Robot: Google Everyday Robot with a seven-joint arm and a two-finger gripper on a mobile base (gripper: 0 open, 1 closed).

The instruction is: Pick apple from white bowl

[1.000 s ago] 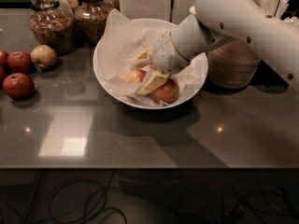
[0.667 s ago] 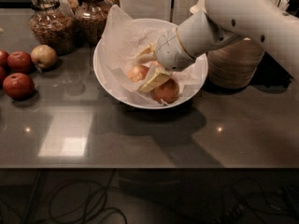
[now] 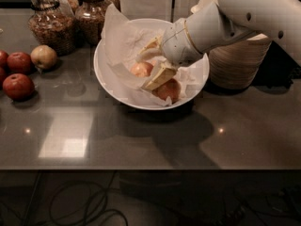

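Left edge: A few round red apples (image 3: 19,86) and one pale yellowish apple (image 3: 43,57) are seen on the dark glossy table (image 3: 141,145), well apart from the bowl.
Far left: Two glass storage jars with brown contents (image 3: 49,27) are set at the far edge of the table, just beside the bowl's far-left rim.
Centre: The large shallow white bowl (image 3: 101,79) is lined with crumpled white paper (image 3: 117,36), which stands up above the far-left rim.
Task's thing: A small reddish-yellow apple (image 3: 139,68) is found in the middle of the bowl, on the paper.
Second fruit: A darker orange-red apple (image 3: 168,89) lies near and right of the first, partly under the lower finger.
End effector: The cream two-finger gripper (image 3: 143,71) is lowered into the bowl from the right. Its fingers (image 3: 157,77) are closed but still apart, one on the far side and one on the near side of the small apple. Contact with the skin cannot be made out.
Deciding relation: The apple is already bracketed between the fingertips, towards their left ends. It is round, so no long axis has to be matched. A far-to-near closing is judged to be what the grasp needs, with the neighbouring apple a likely obstruction.
Right: The white robot arm (image 3: 263,8) is reached in over a stack of beige ribbed disposable bowls (image 3: 235,65).
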